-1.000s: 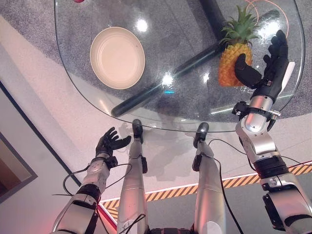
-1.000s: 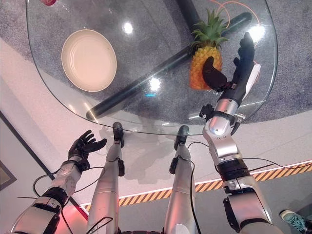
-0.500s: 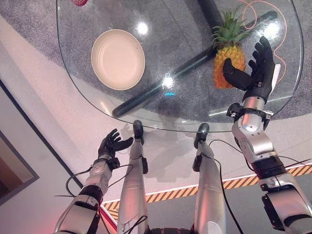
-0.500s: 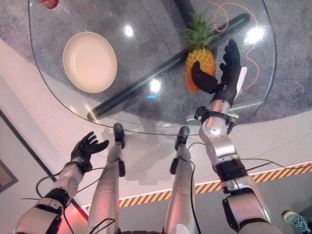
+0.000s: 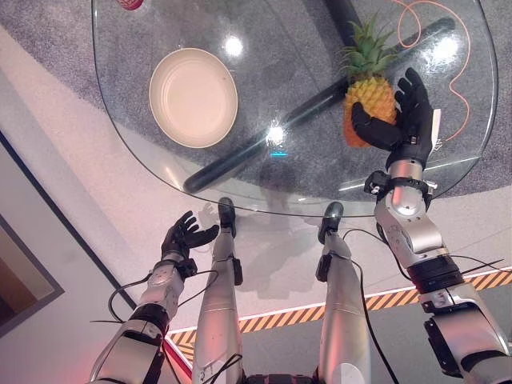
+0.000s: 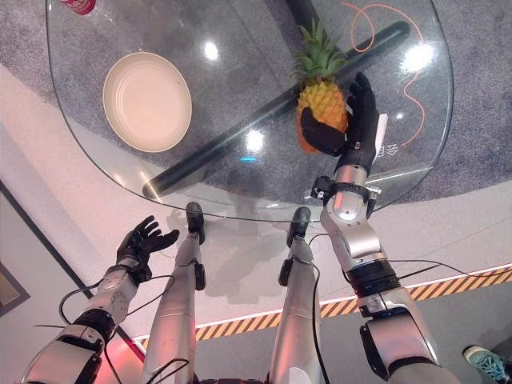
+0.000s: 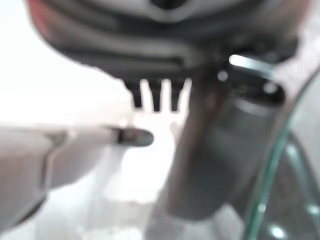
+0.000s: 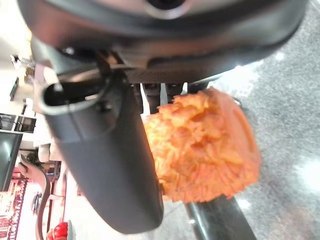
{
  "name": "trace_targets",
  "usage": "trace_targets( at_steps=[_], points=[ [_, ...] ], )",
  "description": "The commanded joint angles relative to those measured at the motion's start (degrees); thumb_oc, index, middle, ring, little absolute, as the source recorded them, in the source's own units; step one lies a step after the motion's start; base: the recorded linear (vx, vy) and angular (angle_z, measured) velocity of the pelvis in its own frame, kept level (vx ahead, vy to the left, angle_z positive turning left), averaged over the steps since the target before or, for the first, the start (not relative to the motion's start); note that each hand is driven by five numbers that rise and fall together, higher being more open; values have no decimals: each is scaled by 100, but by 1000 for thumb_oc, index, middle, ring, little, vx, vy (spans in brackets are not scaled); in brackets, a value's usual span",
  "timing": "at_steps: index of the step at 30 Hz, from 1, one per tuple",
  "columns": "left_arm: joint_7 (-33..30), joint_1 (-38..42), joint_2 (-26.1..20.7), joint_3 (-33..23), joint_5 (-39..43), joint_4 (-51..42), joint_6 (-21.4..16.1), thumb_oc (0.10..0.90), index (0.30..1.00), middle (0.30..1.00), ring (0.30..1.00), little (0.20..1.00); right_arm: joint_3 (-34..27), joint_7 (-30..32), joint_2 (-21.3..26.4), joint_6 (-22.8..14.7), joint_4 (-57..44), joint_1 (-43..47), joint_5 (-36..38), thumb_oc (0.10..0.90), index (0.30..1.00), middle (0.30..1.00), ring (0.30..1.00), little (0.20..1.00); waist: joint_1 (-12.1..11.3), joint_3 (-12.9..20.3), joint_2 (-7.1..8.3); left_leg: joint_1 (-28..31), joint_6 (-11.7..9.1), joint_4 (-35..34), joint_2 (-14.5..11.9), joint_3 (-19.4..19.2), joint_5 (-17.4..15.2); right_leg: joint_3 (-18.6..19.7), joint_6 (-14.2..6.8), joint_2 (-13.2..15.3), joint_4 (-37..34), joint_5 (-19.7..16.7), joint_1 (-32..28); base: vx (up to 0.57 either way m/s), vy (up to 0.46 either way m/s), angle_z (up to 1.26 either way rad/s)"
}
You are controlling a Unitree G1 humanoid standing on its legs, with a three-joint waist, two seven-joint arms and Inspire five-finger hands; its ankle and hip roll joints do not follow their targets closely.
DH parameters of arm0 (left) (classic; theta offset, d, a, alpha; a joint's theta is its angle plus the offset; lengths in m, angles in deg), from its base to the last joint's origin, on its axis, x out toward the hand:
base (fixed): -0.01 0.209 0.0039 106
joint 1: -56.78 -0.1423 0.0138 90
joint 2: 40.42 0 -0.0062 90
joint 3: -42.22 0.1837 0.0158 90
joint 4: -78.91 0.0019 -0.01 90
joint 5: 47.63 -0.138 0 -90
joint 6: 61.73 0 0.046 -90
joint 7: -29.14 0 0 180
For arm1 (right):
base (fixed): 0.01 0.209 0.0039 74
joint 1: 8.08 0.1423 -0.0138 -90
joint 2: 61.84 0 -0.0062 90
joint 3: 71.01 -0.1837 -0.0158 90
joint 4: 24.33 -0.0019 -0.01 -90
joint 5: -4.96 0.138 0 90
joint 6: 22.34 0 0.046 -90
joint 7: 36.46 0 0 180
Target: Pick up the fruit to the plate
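At three o'clock on the table (image 5: 160,172), right hand (image 5: 404,120) nears pineapple (image 5: 366,108), thumb and fingers still open around it; firm, low grip advisable before carrying to plate (image 5: 193,97) at nine o'clock.

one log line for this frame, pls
phase: approaching | right hand: thumb and fingers open around pineapple, upright on glass table | left hand: open, idle below table edge | plate: empty

Both eye views looked steeply down from the head onto the same glass table (image 5: 160,172), set slightly apart. Each wrist view looked along its own hand from very close; the right one faced the pineapple (image 8: 200,145)
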State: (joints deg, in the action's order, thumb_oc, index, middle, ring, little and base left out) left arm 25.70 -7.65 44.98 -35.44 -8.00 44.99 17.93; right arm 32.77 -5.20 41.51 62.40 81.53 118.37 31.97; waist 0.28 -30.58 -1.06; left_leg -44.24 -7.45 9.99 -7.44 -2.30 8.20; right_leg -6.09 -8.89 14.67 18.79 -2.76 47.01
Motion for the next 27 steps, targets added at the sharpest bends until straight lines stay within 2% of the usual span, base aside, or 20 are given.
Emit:
trace_targets(
  at_steps=[1, 8, 18, 25, 26, 27],
  points=[
    [-183, -526, -111, -205, -67, -55, -76, 800, 900, 900, 900, 900, -9, -141, 186, 184, -337, -603, -97, 800, 900, 900, 900, 900, 33, 78, 95, -154, 152, 431, 233, 25, -355, -245, 88, -181, -367, -289, 1, 0, 0, 0],
    [-213, -568, -157, -234, -31, -136, -83, 800, 900, 900, 900, 900, 31, -247, 313, 443, -534, -816, -256, 800, 900, 900, 900, 900, 78, 78, 146, -174, 146, 413, 216, 21, -339, -239, 80, -205, -370, -298, 26, 0, 0, 0],
    [-210, -574, -195, -268, -41, -149, -78, 800, 900, 900, 900, 900, 43, -326, 375, 604, -551, -960, -362, 800, 900, 900, 900, 900, 101, 78, 188, -173, 144, 383, 206, 16, -329, -230, 69, -224, -401, -313, 22, 0, 0, 0],
    [-197, -573, -257, -274, -12, -198, -23, 800, 900, 900, 900, 900, 99, -278, 448, 919, -524, -945, -648, 800, 900, 900, 900, 900, 94, 78, 179, -204, 142, 420, 194, 22, -338, -231, 65, -212, -373, -302, 46, 0, 0, 0],
    [-198, -573, -253, -280, -15, -203, -22, 800, 900, 900, 900, 900, 108, -269, 455, 957, -527, -939, -728, 665, 785, 785, 785, 765, 92, 78, 179, -202, 144, 411, 191, 19, -337, -233, 65, -213, -375, -305, 47, 0, 0, 0],
    [-199, -573, -256, -277, -8, -213, -20, 800, 900, 900, 900, 900, 112, -260, 471, 986, -529, -931, -780, 443, 594, 594, 594, 543, 92, 78, 178, -206, 146, 409, 193, 17, -335, -233, 63, -213, -379, -308, 50, 0, 0, 0]
  ],
)
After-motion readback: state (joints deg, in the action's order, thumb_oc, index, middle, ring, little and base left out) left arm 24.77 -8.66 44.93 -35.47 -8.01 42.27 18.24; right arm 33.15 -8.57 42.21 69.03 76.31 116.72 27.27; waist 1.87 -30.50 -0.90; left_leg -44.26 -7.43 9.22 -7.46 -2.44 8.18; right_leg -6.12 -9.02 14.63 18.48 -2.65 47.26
